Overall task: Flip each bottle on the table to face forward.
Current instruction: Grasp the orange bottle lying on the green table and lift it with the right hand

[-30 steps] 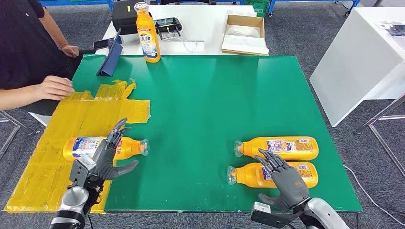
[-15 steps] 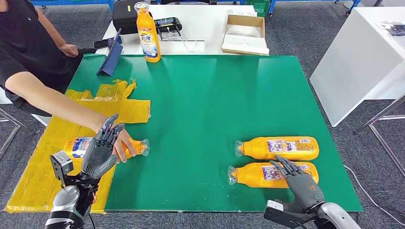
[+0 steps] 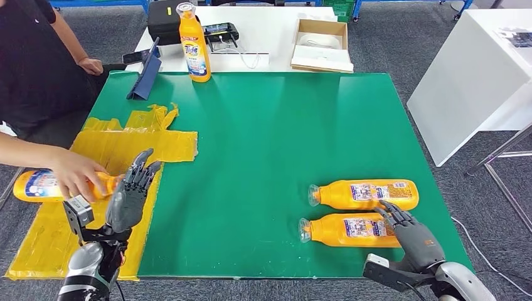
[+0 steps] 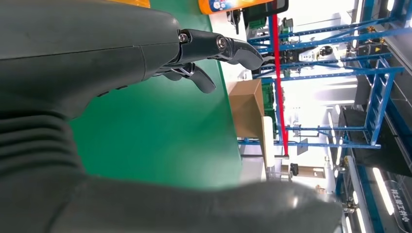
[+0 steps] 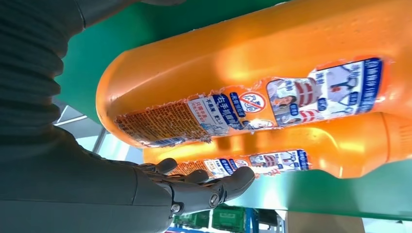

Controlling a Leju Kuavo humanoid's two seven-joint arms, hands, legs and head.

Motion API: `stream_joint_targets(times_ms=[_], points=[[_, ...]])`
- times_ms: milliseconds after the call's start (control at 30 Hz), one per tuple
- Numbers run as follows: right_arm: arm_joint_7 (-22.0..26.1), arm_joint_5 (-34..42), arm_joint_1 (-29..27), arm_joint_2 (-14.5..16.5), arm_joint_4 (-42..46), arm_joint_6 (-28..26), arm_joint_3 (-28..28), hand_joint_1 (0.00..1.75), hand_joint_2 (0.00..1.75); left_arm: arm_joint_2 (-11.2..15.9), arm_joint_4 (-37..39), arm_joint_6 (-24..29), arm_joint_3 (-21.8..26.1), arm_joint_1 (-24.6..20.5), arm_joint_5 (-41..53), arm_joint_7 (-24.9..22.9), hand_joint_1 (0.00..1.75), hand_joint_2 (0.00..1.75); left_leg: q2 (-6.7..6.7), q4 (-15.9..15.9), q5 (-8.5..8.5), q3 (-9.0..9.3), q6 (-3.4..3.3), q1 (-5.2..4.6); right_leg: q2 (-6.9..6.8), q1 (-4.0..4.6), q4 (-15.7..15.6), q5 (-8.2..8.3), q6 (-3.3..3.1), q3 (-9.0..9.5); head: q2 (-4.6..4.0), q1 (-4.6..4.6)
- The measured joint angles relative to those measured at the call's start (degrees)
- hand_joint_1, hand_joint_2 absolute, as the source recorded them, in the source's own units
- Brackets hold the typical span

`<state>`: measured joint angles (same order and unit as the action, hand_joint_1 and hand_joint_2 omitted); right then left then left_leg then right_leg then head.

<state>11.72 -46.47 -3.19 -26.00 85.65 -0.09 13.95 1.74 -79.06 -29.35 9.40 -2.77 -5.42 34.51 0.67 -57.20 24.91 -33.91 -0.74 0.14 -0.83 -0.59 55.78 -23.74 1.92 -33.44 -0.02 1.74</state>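
On the green desk (image 3: 263,144), two orange detergent bottles are lying on their sides at the near right, the nearer bottle (image 3: 348,229) just beside the farther bottle (image 3: 364,194), caps pointing left. The right hand (image 3: 414,238) is hovering at the nearer bottle's base, fingers spread and holding nothing. The left hand (image 3: 128,194) is raised, fingers straight and apart, empty. A person's hand (image 3: 75,175) is gripping a third bottle (image 3: 37,185) at the desk's left edge. An upright bottle (image 3: 193,44) is standing at the far edge.
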Motion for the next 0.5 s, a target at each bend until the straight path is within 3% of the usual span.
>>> stream_joint_targets(times_ms=[500], points=[[1.01,-1.32,5.51,2.12,-6.65,0.69,2.77,0.00,1.75,-0.60,1.14,0.21,-0.22,-0.59,-0.09,-0.02,0.00,0.00,0.01,0.00,-0.01,-0.02,0.00,0.01,0.00,0.01,0.01,0.00,0.00,-0.02,0.00,0.00]])
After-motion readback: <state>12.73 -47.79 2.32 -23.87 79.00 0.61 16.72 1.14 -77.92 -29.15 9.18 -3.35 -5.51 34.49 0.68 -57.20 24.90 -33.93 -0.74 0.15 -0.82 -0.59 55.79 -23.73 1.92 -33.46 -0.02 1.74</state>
